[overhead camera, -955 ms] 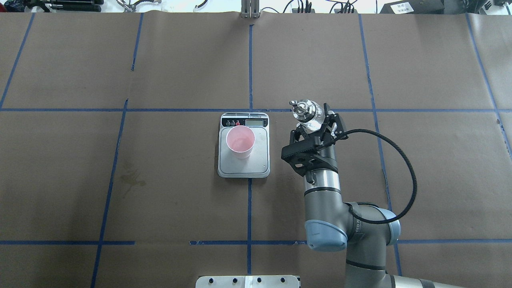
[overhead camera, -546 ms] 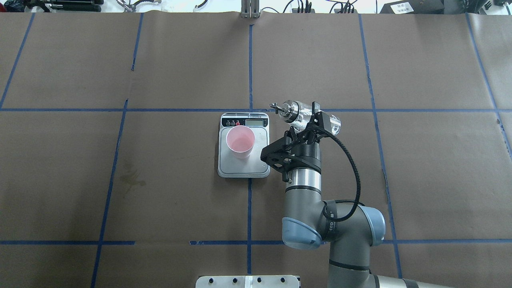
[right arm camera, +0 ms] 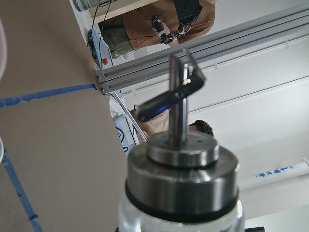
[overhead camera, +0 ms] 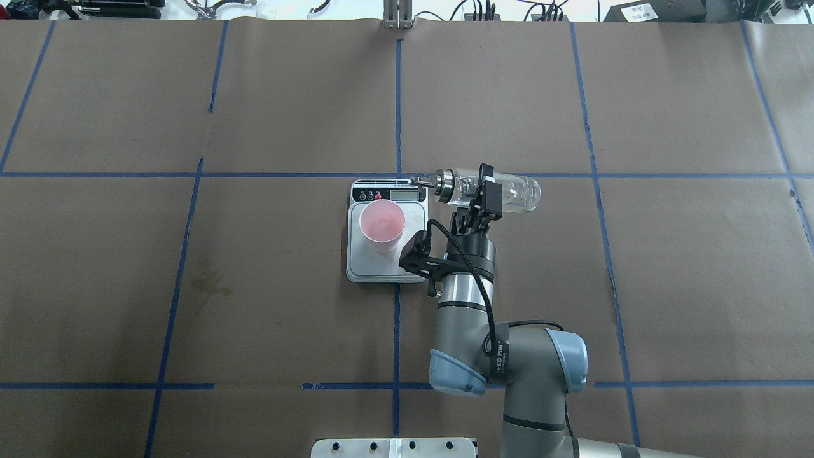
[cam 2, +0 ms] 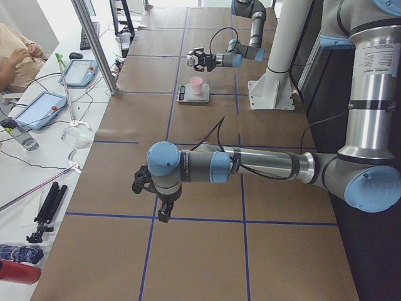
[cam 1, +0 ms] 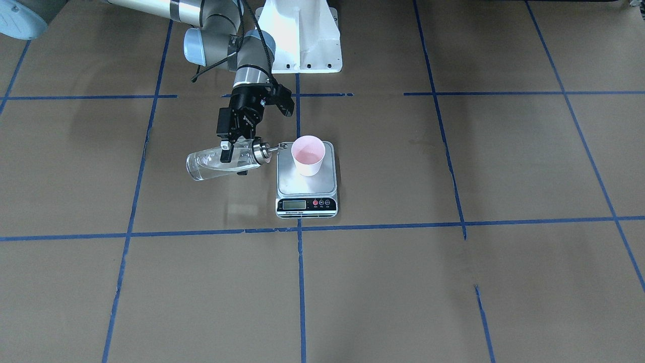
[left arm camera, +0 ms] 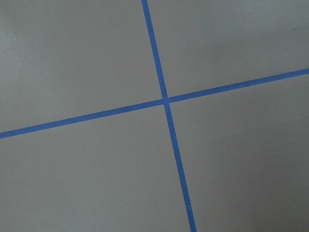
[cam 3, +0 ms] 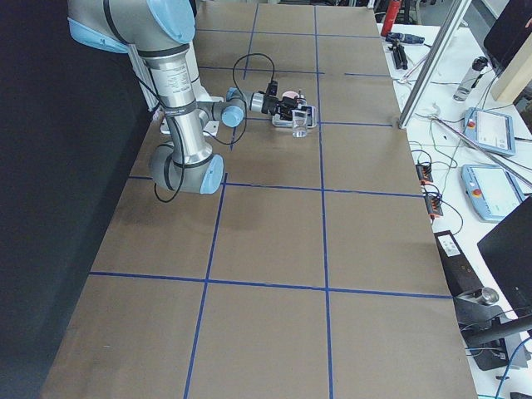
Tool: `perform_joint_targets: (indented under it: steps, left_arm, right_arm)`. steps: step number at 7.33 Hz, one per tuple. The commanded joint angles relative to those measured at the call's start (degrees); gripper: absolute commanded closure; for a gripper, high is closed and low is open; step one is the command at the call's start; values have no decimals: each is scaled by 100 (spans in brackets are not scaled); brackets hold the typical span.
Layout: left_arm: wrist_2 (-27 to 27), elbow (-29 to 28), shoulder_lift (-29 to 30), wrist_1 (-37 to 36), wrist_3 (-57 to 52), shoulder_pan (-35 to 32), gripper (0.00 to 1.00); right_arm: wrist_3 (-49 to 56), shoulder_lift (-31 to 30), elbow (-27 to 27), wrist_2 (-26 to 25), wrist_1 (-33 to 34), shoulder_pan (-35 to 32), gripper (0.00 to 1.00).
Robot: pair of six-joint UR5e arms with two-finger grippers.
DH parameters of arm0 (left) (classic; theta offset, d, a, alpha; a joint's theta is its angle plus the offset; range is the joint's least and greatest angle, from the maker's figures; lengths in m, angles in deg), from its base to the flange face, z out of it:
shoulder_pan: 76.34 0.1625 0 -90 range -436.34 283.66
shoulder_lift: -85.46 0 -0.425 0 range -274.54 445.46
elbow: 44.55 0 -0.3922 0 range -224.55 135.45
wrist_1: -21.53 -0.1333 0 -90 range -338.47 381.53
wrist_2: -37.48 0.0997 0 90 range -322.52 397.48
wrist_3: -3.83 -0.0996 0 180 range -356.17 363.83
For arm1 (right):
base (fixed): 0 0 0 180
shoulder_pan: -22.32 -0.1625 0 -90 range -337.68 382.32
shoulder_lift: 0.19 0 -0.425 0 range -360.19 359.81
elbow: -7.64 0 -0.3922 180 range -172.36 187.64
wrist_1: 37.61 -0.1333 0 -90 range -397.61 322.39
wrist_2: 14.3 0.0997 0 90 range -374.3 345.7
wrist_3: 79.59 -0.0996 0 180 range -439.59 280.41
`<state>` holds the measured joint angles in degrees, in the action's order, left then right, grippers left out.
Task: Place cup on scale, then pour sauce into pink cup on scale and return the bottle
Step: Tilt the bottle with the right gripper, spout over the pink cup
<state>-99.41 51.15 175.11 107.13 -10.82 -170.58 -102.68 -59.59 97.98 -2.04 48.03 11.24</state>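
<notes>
Right gripper [overhead camera: 481, 190] is clamped across the bottle [overhead camera: 512, 191], gripping the glass body toward its pouring end. Bottle is held off the table [overhead camera: 254, 286], tipped near horizontal. Its pourer spout [overhead camera: 423, 182] points toward the cup [overhead camera: 381, 225], tip just beside the rim, not over it. Cup stands upright on the scale [overhead camera: 416, 257]. Glass looks rigid, smooth, likely slippery and breakable (liquid shifts the weight when tilted), so a firm mid-body hold suits. Left gripper [cam 2: 139, 182]: cannot tell whether apart or together.

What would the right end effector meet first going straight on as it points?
The right end effector grips the bottle; beyond that the way looks free, past the scale and cup, over table paper. Depth unclear.
</notes>
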Motion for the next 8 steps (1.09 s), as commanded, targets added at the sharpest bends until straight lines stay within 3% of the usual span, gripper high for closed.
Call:
perform_joint_targets:
  steps: [1,5,8]
  left_arm:
    - [-4,1,-1,0,5,2,0]
    - [-12,1,-1,-9,5,11,0]
    - [-13,-8,-1,-18,5,11,0]
  right_arm:
    - [489,78,-139,-267,14,184,100]
    - [1366,25,-148,-944,5,334,100]
    - [1930,-1,-174,-1138,5,325,100]
